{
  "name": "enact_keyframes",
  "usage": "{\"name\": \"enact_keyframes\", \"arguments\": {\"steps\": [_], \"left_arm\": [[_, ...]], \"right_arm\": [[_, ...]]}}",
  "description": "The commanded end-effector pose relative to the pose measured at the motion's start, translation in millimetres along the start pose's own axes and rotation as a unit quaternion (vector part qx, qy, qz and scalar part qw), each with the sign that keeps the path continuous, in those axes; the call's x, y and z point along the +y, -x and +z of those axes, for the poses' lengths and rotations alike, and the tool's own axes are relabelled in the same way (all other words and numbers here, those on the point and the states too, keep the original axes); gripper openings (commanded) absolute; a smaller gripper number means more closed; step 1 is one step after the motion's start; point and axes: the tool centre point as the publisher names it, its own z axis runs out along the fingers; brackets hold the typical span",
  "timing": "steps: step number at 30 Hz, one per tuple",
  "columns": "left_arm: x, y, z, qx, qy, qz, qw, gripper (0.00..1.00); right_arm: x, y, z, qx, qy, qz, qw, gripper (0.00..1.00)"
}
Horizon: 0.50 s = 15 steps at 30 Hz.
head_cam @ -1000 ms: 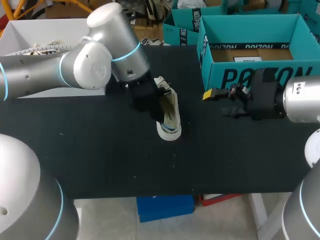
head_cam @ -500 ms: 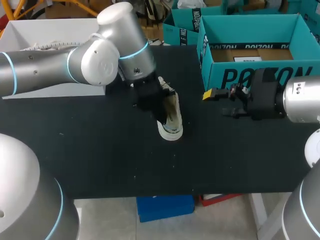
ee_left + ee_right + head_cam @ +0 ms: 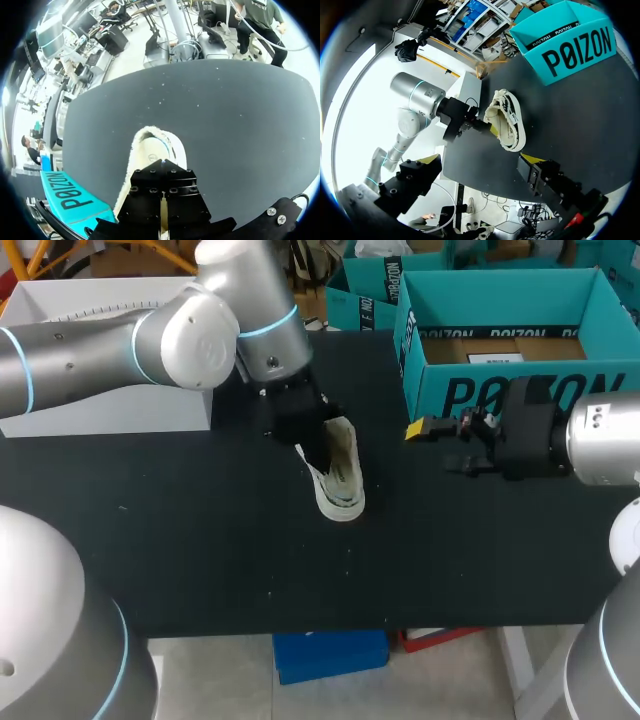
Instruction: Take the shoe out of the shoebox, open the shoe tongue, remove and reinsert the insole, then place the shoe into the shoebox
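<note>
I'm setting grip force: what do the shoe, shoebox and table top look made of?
The shoe: cream, soft textile-looking upper, matte, with a pale rubbery sole edge. The shoebox: teal printed cardboard, bare brown board inside. The table top: black, matte, speckled with lint, probably cloth or a mat.

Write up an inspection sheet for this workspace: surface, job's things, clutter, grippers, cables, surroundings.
Surface: black table, bare around the shoe.
Job's things: shoe lies on the table, outside the shoebox; teal shoebox stands open at the far right, no shoe seen inside.
Clutter: white box at the far left.
Grippers: left gripper is at the shoe's opening; right gripper is open, empty and apart from the shoe, beside the shoebox.
Cables: nothing seen on the table.
Surroundings: nobody touches or reaches over the table.
</note>
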Motion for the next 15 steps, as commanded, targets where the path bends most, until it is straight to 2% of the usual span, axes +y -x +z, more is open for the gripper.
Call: {"name": "enact_keyframes", "arguments": {"steps": [1, 6, 15], "left_arm": [[-1, 10.4, 6, 0.016, 0.014, 0.001, 1.000, 0.00], [-1, 12.7, 13, 0.038, 0.027, 0.002, 0.999, 0.00], [0, 3.8, 34, 0.065, 0.030, -0.006, 0.997, 0.00]], "right_arm": [[0.1, 0.2, 0, 0.001, 0.000, 0.000, 1.000, 1.00], [0.1, 0.2, 0, 0.001, 0.000, 0.000, 1.000, 1.00], [0.1, 0.2, 0, 0.001, 0.000, 0.000, 1.000, 1.00]]}}
